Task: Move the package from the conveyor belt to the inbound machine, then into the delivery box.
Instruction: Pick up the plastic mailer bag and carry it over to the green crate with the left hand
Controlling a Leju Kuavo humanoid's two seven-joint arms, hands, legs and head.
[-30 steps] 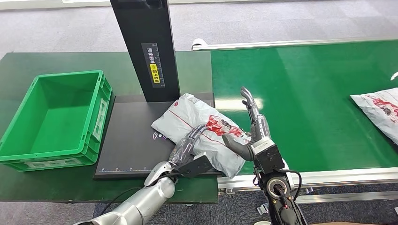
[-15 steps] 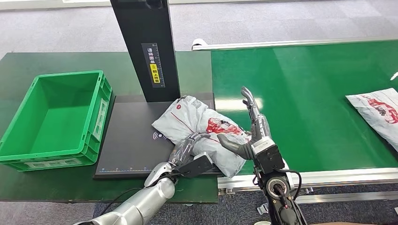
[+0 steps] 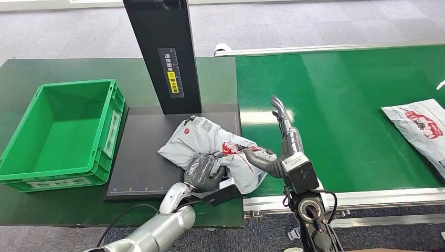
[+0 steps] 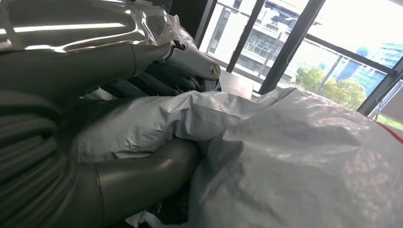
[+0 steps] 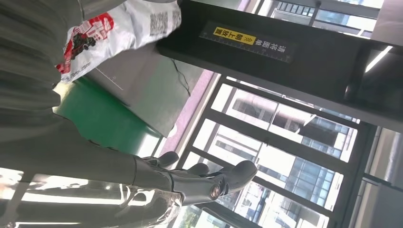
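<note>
The left hand (image 3: 205, 170) grips the package (image 3: 210, 142) at its 6 o'clock edge. The right hand (image 3: 275, 144) is wide open, its thumb touching the package at 3 o'clock. The print is unreadable.

Package (image 3: 210, 142) lies on the machine's plate (image 3: 144, 157), crate (image 3: 60, 134) left, conveyor belt (image 3: 341, 115) right

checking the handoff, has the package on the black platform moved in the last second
Yes. The package has shifted slightly left on the black platform, with the left hand now gripping its near edge.
</note>
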